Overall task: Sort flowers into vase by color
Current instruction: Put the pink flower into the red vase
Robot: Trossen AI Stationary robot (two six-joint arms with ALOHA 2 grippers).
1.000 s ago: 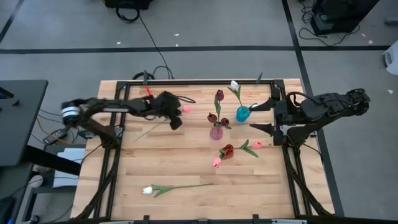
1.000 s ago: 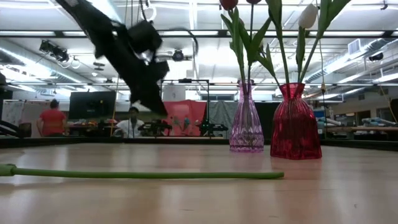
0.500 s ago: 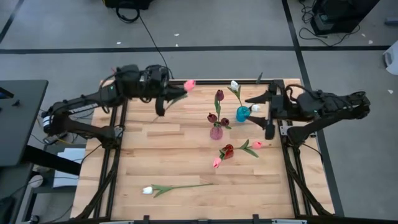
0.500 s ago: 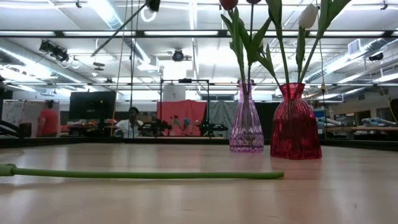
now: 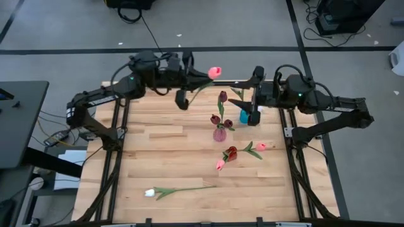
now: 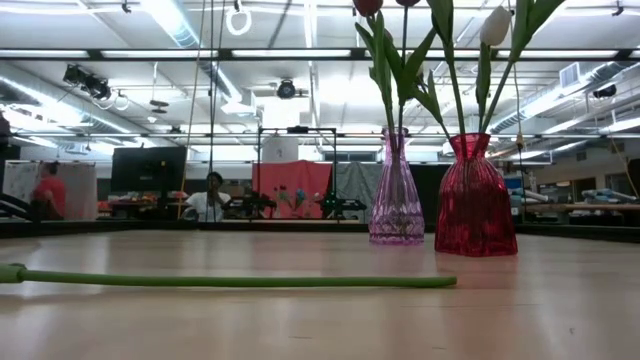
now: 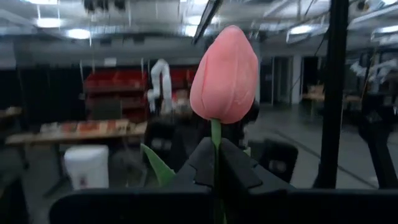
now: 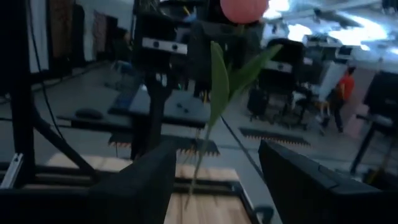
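Clamped shut on a green stem, my left gripper (image 5: pixel 189 82) holds the pink tulip (image 5: pixel 214 72) up over the far edge of the table (image 5: pixel 158 170), its head pointing up. In the left wrist view the stem rises straight out from between my fingers, with the pink head on top. My right gripper (image 5: pixel 243 101) has its jaws apart and faces the flower from the other side, near the teal vase (image 5: pixel 244 117). In the right wrist view the stem (image 8: pixel 198 163) and a long leaf hang in the gap between my two fingers (image 8: pixel 149 180), with nothing touching yet, and the head sits above them.

So the flower's long axis runs roughly upright, head end on top. I judge this to be a handover: the right jaws need to close on the stem below the leaf before the left lets go. Other tulips lie on the table or stand in the pink vase (image 5: pixel 219 133).
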